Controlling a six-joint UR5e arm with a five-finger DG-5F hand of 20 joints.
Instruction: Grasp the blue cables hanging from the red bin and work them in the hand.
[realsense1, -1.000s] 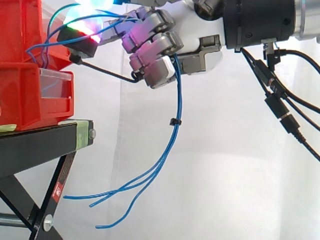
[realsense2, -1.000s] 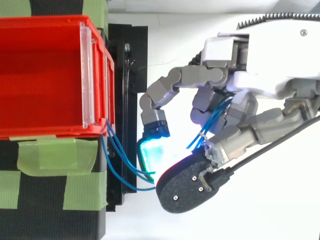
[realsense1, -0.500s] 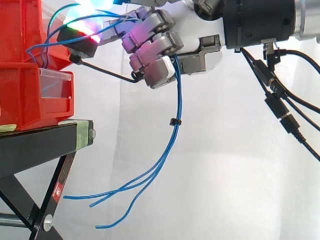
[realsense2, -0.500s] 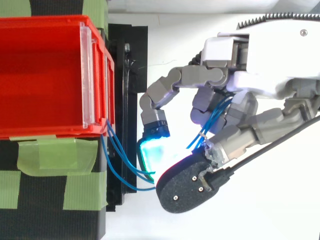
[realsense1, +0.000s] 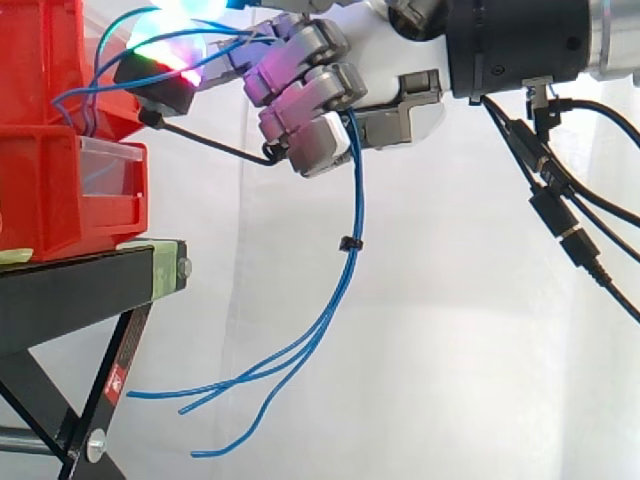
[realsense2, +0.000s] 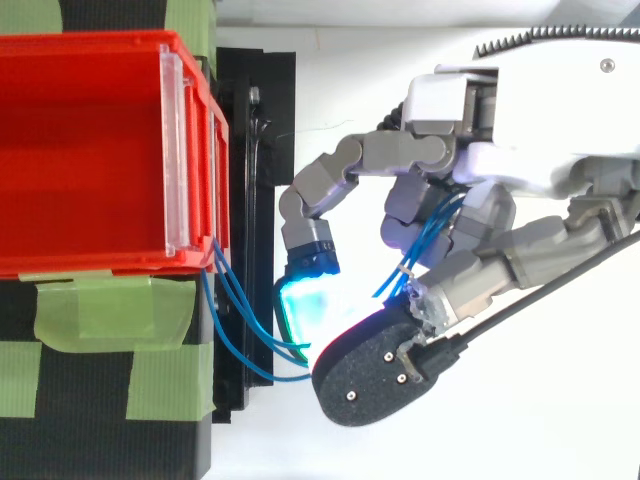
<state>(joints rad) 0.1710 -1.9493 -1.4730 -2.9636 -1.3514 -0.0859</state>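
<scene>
Several thin blue cables run from the lower red bin to my hand, pass through its curled fingers and hang down, bound by a small black tie. Their loose ends curl leftward near the stand's leg. In the top view the same blue cables leave the bin's front corner, loop toward the hand and thread between its bent fingers. The hand is shut on the cables, just right of the bins, with a cyan-glowing fingertip close to the bin.
The lower red bin with a clear front sits below the other on a black stand with green tape. A white curtain hangs behind.
</scene>
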